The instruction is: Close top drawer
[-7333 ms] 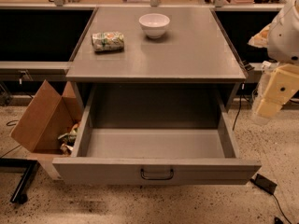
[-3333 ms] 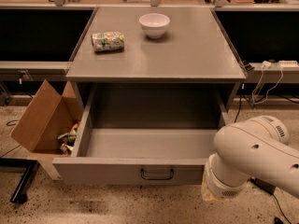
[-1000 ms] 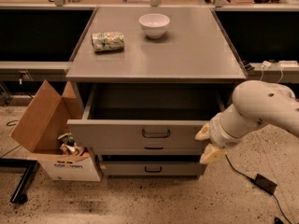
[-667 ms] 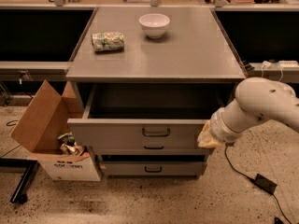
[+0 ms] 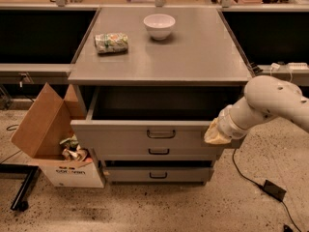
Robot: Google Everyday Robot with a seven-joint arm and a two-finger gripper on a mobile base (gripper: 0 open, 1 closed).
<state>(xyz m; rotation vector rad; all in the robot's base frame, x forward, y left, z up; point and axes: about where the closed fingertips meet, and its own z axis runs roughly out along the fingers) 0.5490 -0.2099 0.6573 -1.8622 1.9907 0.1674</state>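
Observation:
The top drawer [image 5: 120, 137] is a wide grey box with a tall front panel and a small dark loop handle [image 5: 161, 134] at its centre. It stands partly open under the grey cabinet top [image 5: 193, 57], with only a short stretch of its dark inside showing. My gripper [image 5: 216, 133] is at the end of the white arm [image 5: 270, 103], pressed against the right end of the drawer's front panel.
A white bowl [image 5: 159, 26] and a can lying on its side sit on the cabinet top. Two shorter grey drawers [image 5: 159, 174] lie below the top drawer. An open cardboard box [image 5: 53, 139] with trash stands at the left. A cable and power adapter [image 5: 273, 190] lie on the floor at the right.
The drawer has gone from fully pulled out to mostly pushed in. My arm swung from the right side to the drawer's front and has moved in with it.

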